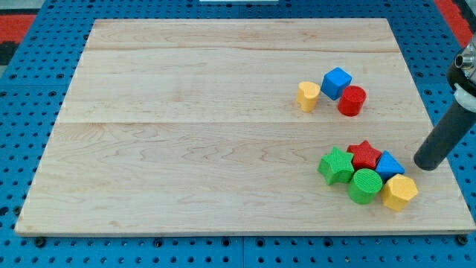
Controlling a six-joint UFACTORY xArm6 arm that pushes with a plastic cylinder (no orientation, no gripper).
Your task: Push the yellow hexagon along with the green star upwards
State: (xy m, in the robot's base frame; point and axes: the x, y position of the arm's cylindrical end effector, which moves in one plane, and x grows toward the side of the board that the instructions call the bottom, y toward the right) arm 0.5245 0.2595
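Desk [223,134] of pale wood, seen from above, set on a blue pegboard [22,119]. My tip [425,165] rests near the view's right edge, just to the right of the lower cluster and apart from it; I end in a plain rod, so no hand shows to be spread or pressed together.

Lower cluster, at the view's lower right: green star [336,166] at its left, red star [364,155] just above and to the right, green cylinder [364,186] below the red star, blue block [388,165] to the right, and yellow hexagon [399,192] at the lower right corner. These five lie packed together, each touching a neighbour. The yellow hexagon sits below and slightly left of my tip.

Upper cluster, well apart toward the view's top: yellow heart-like block [308,95], blue cube [336,83] and red cylinder [352,100], the last two touching.
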